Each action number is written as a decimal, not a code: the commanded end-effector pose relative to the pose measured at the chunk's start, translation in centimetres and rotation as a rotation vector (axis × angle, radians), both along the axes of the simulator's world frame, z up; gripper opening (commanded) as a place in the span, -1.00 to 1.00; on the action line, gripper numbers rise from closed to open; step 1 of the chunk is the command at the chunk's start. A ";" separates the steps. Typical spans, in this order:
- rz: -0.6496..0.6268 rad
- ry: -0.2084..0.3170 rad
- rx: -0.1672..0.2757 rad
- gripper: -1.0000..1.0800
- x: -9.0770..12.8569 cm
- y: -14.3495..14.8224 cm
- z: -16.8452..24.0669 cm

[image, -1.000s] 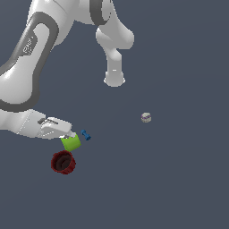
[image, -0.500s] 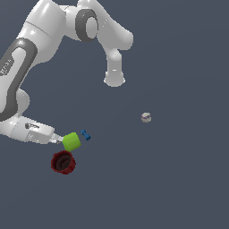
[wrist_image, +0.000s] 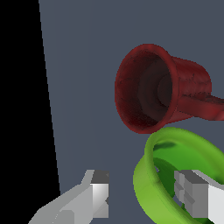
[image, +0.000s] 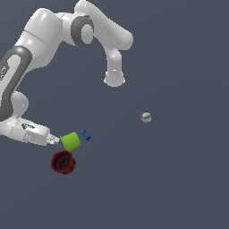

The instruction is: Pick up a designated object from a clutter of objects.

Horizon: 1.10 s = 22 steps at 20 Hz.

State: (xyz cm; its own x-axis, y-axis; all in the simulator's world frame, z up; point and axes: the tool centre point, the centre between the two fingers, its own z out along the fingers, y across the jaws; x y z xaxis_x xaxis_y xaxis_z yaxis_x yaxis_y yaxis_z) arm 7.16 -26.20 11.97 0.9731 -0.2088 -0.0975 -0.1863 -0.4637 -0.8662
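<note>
arm: white Panda (image: 44, 40) arcs over from the exterior view's upper middle down to the exterior view's lower left; wrist sits low, close to the counter (image: 179, 179)
gripper: gripper (image: 54, 140) points toward the exterior view's right, tip just at the side of the lime-green cup (image: 70, 141); in the wrist view its midpoint (wrist_image: 142, 192) falls on the cup's rim
jaws: spread apart, not clenched on anything; one finger (wrist_image: 94, 192) is outside the cup, the other finger (wrist_image: 192, 192) shows in front of or inside the cup's open mouth, so they look to straddle the near wall; cannot tell if either pad touches it
target: lime-green cup lies on its side on the counter, open mouth facing the gripper, green rim (wrist_image: 175, 175) fills the lower part of the wrist view
dark red cup: dark red cup (image: 63, 162) stands upright just beside the green one, nearer the exterior view's bottom; flared mouth, dark interior; in the wrist view (wrist_image: 153, 89) it sits right next to the green rim, touching or nearly so, cannot tell which
blue piece: tiny blue dumbbell piece (image: 86, 135) lies just past the green cup on the exterior view's right, close, contact unclear
whitish lump: small round lump (image: 146, 117) well apart from the rest, toward the exterior view's right
surface: counter is flat dark grey-blue
</note>
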 end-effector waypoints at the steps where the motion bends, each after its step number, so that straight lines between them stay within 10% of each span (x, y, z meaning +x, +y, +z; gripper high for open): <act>1: -0.002 -0.006 0.002 0.23 0.1 -0.1 0.1; 22: 0.003 -0.003 0.041 0.23 -0.7 0.3 -1.9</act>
